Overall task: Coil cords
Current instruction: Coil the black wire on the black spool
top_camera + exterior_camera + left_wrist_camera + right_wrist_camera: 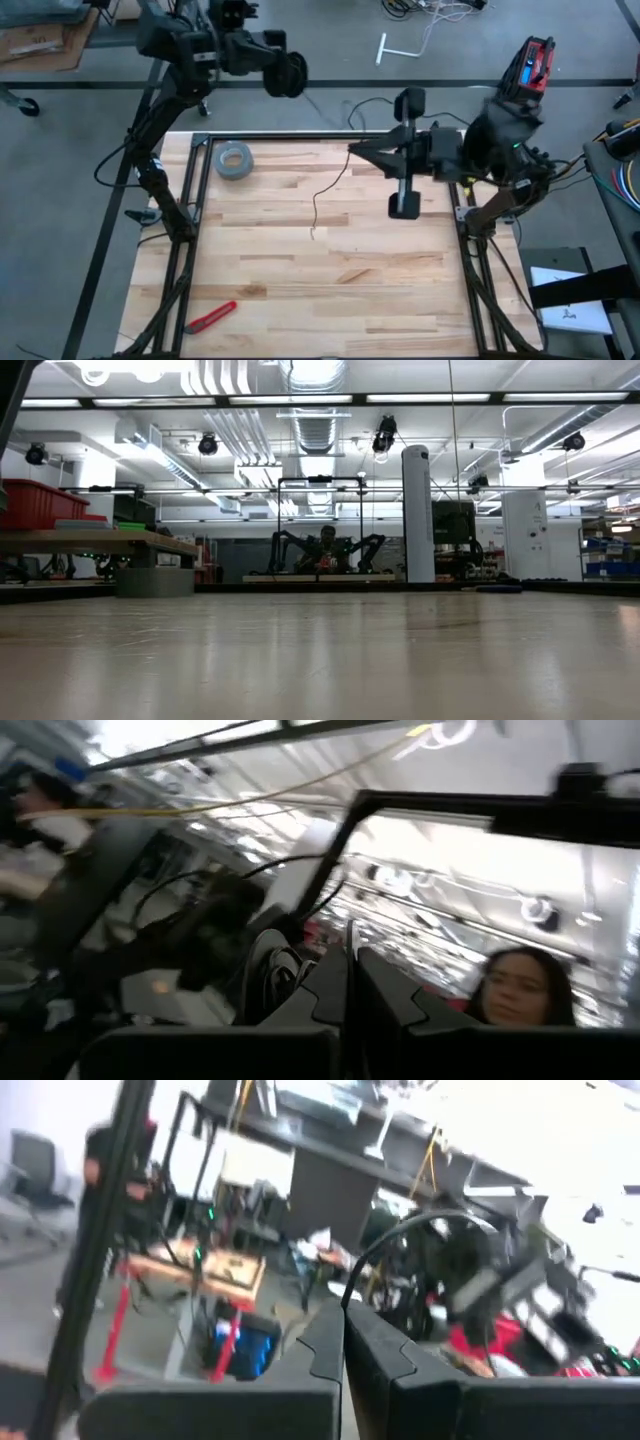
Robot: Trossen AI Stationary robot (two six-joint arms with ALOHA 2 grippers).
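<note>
Cord (322, 196) dangling under right gripper (352, 149)

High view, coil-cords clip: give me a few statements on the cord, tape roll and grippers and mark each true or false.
1. The right gripper holds the thin black cord, which hangs down to the table. True.
2. The grey tape roll sits near the table's near right corner. False: it lies at the far left corner.
3. The left gripper is pressed on the tabletop. False: it is raised, beyond the table's far edge.
4. A red-handled tool lies near the near left corner. True.
5. The right gripper's fingers are spread wide. False: in the right wrist view they are closed together.
</note>
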